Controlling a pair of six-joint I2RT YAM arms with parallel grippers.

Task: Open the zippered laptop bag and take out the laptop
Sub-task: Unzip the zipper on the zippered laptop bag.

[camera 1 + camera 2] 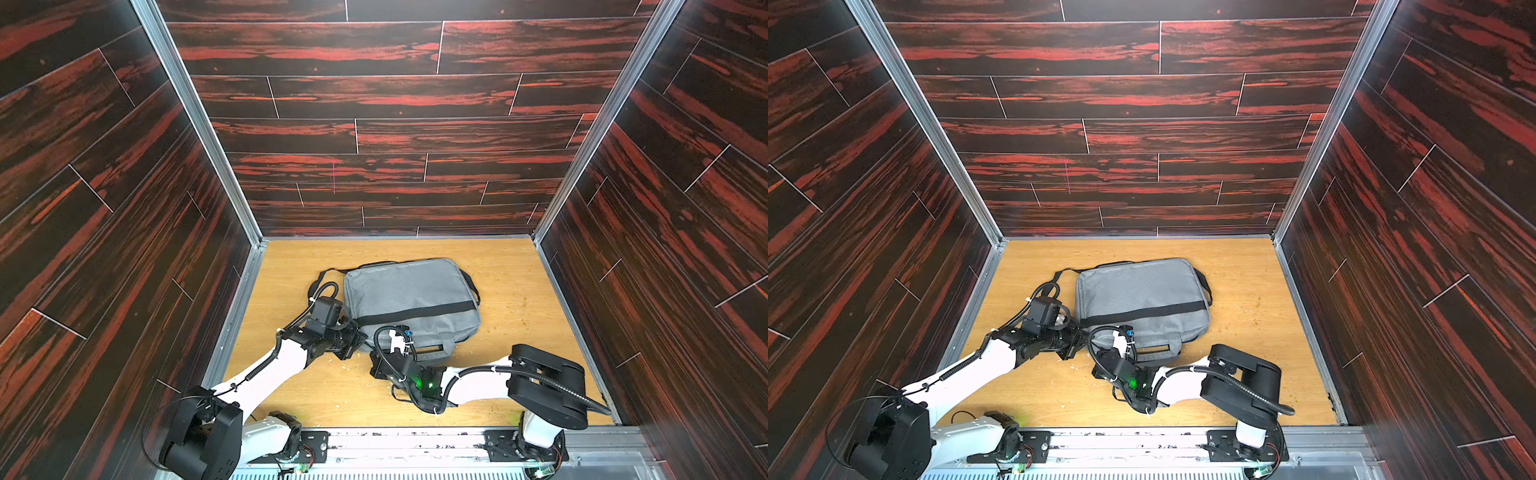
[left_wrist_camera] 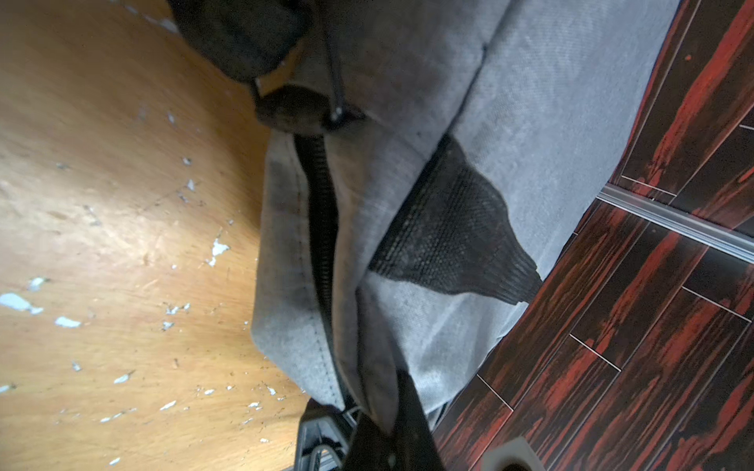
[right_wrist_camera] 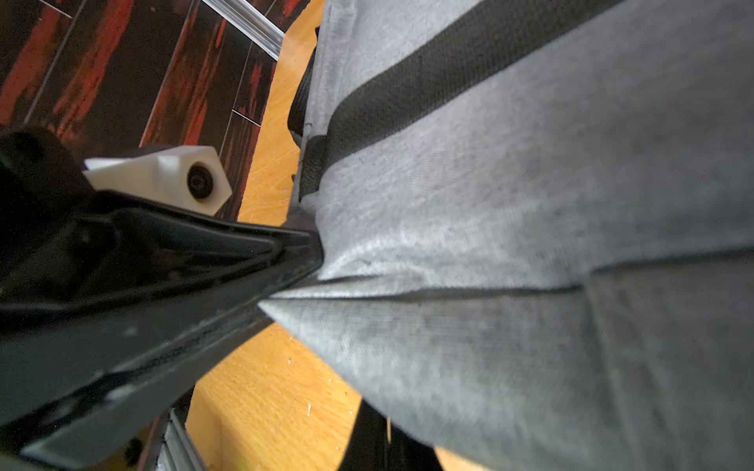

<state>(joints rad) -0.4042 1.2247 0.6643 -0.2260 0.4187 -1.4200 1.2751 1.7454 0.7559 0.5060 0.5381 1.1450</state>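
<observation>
The grey zippered laptop bag lies flat on the wooden table, and its black zipper is closed along the side. The laptop is hidden. At the bag's near left corner my left gripper is shut on a fold of the grey fabric. Just to its right, my right gripper is shut at the zipper's end under the bag's edge. Its dark fingertips show there in the left wrist view, at the bag's edge.
A black band crosses the bag, and a grey handle lies at its near edge. The black shoulder strap loops out at the far left. Dark wood-pattern walls close in three sides. Pale crumbs dot the table.
</observation>
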